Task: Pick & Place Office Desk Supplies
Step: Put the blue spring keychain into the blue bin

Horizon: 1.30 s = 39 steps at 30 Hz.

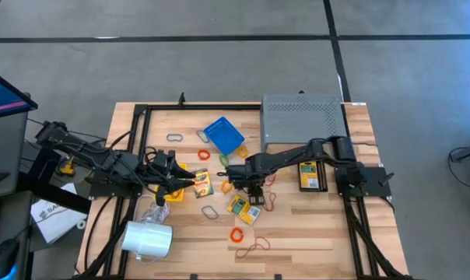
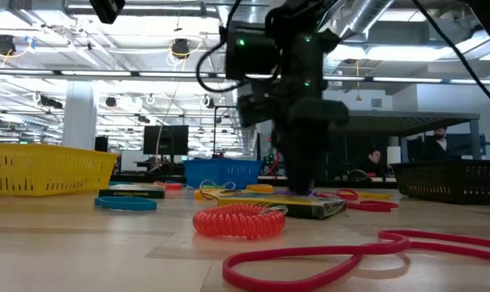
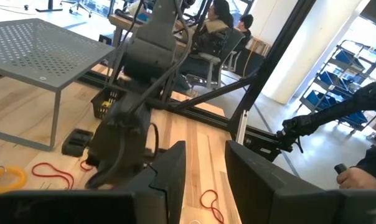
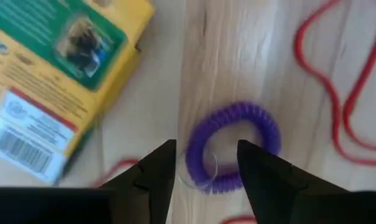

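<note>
My right gripper (image 4: 205, 163) hangs open over the purple band (image 4: 233, 146) beside the crayon box (image 4: 57, 81), fingers straddling to pinch; left gripper (image 3: 205, 169) open, idle.

Both arms matte black, jointed, black cables looped alongside; green indicator lights glowing on right arm (image 2: 298, 73) housing.

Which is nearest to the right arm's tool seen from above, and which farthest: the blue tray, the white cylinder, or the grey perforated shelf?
In the high view, measured from the right tool:
1. Blue tray, just beyond the tool toward the table's far edge.
2. Grey perforated shelf, at the far edge on the right arm's side.
3. White cylinder, at the near corner on the left arm's side.
</note>
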Tool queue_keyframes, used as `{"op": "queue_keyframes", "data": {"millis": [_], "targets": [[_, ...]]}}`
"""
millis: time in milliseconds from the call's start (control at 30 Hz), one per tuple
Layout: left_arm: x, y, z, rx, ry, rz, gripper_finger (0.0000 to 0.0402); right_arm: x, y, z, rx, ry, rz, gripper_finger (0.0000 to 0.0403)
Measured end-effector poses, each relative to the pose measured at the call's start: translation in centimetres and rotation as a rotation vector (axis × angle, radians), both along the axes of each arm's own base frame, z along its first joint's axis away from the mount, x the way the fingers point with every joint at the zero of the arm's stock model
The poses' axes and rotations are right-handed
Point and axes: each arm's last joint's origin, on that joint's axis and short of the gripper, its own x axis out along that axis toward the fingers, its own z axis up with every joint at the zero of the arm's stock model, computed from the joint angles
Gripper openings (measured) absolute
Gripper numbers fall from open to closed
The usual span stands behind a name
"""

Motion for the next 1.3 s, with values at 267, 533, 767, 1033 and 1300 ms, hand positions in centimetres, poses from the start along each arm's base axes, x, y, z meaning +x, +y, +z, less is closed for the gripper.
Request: {"op": "queue_keyframes", "data": {"millis": [267,533,767,1033,1300], "targets": [[0.0,0.0,0.0,0.002,0.003,0.000,0.0108,0.2,0.4,-1.8,-0.009,0.050,-0.035,0.0154],[0.0,0.0,-0.1,0.003,0.006,0.000,0.0108,0.1,0.9,-1.3,-0.030,0.031,-0.027,0.0042],[0.0,0.0,-0.1,0.003,0.006,0.000,0.0108,-0.1,0.9,-0.1,-0.015,0.004,-0.075,0.0014],[0.0,0.0,-0.2,0.010,0.023,0.000,0.0108,-0.6,1.0,4.1,0.069,-0.120,-0.121,0.0004],[0.0,0.2,-0.3,0.144,0.023,0.045,0.0108,-1.3,-0.1,10.2,0.256,-0.347,-0.207,0.0002]]}}
